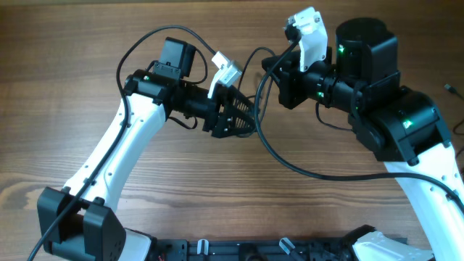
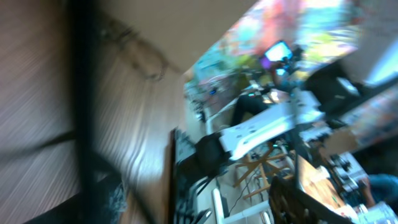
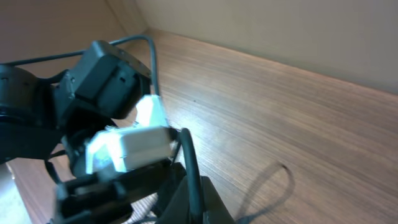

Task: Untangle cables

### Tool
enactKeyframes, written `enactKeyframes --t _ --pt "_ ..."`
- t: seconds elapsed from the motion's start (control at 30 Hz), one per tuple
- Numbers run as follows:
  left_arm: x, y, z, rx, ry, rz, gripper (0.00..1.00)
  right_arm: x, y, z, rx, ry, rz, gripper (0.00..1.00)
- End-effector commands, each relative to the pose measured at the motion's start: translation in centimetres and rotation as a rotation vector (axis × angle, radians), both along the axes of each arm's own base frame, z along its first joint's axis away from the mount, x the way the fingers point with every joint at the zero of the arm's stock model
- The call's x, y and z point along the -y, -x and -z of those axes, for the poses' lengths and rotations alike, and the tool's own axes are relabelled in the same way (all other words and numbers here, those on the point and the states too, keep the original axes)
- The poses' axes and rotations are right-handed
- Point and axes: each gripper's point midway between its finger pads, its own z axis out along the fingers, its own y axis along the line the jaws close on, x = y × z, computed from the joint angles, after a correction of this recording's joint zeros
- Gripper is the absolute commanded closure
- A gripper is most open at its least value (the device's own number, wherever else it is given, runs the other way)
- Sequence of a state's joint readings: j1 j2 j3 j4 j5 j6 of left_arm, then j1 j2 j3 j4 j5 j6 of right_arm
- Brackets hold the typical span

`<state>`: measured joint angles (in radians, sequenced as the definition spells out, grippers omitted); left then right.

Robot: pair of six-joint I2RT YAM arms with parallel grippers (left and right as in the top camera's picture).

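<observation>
Both arms are raised over the wooden table (image 1: 109, 43), with their grippers close together near the middle. My right gripper (image 1: 274, 78) is shut on a thin dark cable (image 3: 188, 158) that runs up out of its jaws (image 3: 194, 190) toward the left arm. In the overhead view a thin cable loop (image 1: 249, 59) arcs between the two grippers. My left gripper (image 1: 239, 119) points at the right one. Its wrist view is motion-blurred, showing the wood, an arm and the room beyond, and its jaws cannot be read. A thin cord end (image 1: 454, 89) shows at the table's right edge.
Thicker black arm cables (image 1: 145, 40) (image 1: 304, 172) loop over the left arm and sweep below the right arm. The arm bases and a black rail (image 1: 239, 250) line the front edge. A cable's shadow (image 3: 273, 183) lies on the wood.
</observation>
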<state>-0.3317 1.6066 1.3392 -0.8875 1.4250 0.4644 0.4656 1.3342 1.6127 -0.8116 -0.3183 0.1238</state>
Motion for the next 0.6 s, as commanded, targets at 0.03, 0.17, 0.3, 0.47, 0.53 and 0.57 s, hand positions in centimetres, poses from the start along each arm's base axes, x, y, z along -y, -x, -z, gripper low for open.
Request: enactKeyframes --t 0.03,0.17,0.3,0.47,0.53,0.57 --pt "-1.0 0.6 -2.8 0.077 0.164 0.039 0.30 1.3 -0.3 -1.4 0.040 0.011 0.063 0.96" --pt "-2.1 -0.4 -2.9 0.069 0.163 -0.006 0.34 1.3 -0.3 -1.4 0.049 0.019 0.059 0.96" --pt "-4.0 -1.4 -3.7 0.056 0.156 -0.073 0.36 3.0 -1.5 -1.1 0.060 0.064 0.174 0.96" --pt "-6.0 -0.7 -6.0 0.123 0.167 -0.132 0.35 8.2 -3.5 -0.7 0.042 0.101 0.532 0.96" --pt "-6.7 -0.3 -7.0 0.155 0.171 -0.155 0.34 9.7 -3.7 -0.5 0.040 0.119 0.627 0.96" --pt "-7.1 -0.1 -7.5 0.172 0.172 -0.168 0.34 10.4 -3.7 -0.4 0.035 0.124 0.668 0.96"
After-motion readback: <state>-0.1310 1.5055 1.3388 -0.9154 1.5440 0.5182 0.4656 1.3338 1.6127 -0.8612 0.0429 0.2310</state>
